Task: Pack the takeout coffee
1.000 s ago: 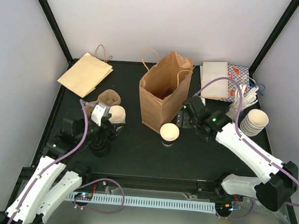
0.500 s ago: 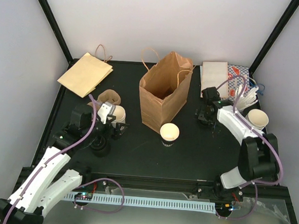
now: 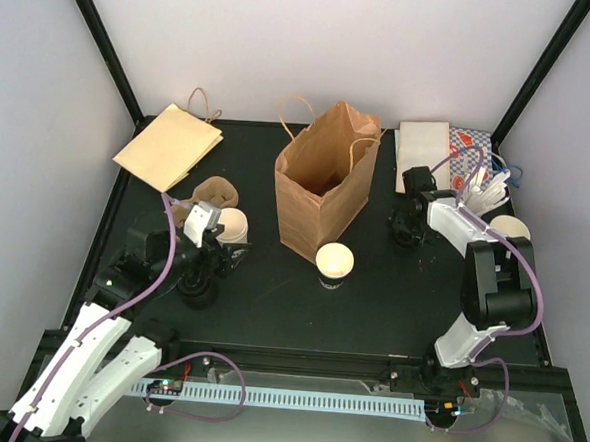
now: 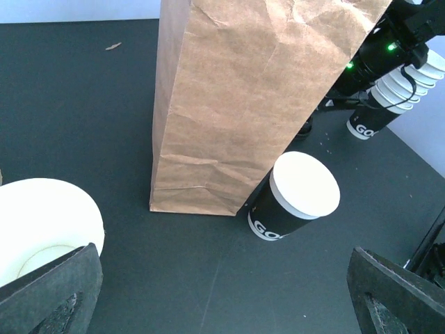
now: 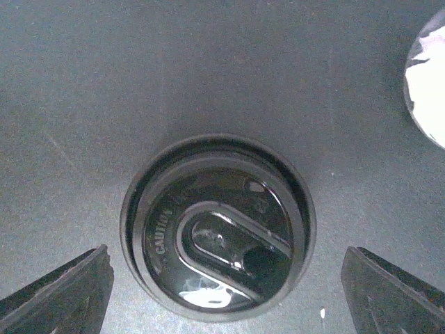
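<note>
Meanwhile the right arm has folded back toward its own side. A second ago its gripper [image 3: 408,231] hung close to the upright brown paper bag [image 3: 322,188]. It now stands well to the right of the bag, about where it was half a second ago, with the elbow drawn in tighter. The left arm has barely shifted, and the cups and the bag lie where they did before.

The top view does not show what is under the right gripper. The right wrist view does: a black plastic lid [image 5: 217,226] lies flat on the dark counter [image 3: 270,300], straight below the camera. The two fingers stand spread wide on either side of the lid, clear of it.

The left wrist view shows the left gripper [image 4: 222,254] with its fingers equally far apart and holding nothing. It also shows the side of the black cup [image 3: 335,261] that stands against the foot of the bag; the cup bears white lettering.

The takeout coffee [image 3: 232,224] stands upright on the left part of the counter. It is just beside the brown cup carrier [image 3: 213,190] and close to the left finger of the left gripper; I cannot tell whether they touch. It is a small white paper cup with a rolled rim and a cream inside, and its mouth is open. Nothing grips it. A stack of nested cups [image 3: 507,232] stands at the far right.
</note>
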Robot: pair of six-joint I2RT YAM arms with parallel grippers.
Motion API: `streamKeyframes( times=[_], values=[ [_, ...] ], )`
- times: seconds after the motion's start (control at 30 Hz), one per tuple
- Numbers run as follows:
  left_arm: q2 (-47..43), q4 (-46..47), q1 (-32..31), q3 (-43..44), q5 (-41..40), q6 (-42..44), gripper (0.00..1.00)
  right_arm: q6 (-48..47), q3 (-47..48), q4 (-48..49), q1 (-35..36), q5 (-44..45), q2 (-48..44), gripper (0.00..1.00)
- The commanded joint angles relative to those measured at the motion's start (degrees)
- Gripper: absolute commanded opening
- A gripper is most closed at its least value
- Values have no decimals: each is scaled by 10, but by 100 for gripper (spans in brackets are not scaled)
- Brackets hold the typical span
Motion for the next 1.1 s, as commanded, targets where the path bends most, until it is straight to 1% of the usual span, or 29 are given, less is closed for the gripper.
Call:
streamKeyframes(
  times=[0.0, 0.13, 0.4, 0.63, 0.7, 0.87, 1.07],
  values=[
    [-7, 8, -4, 3, 0, 8, 99, -3, 19, 19, -2, 14, 24, 92],
    [-8, 10, -4, 2, 0, 7, 99, -5, 26, 21, -3, 15, 42, 91],
    [-9, 9, -5, 2, 0, 8, 99, -4, 35, 24, -4, 12, 62, 84],
    [-9, 9, -5, 1, -1, 8, 99, -6, 36, 23, -5, 12, 71, 82],
    [-9, 9, -5, 1, -1, 9, 99, -7, 36, 20, -5, 12, 70, 79],
    [-9, 8, -5, 1, -1, 8, 99, -10, 32, 13, -5, 8, 38, 77],
    [-9, 10, -6, 1, 0, 8, 99, -16, 32, -11, -5, 1, -15, 77]
  ],
)
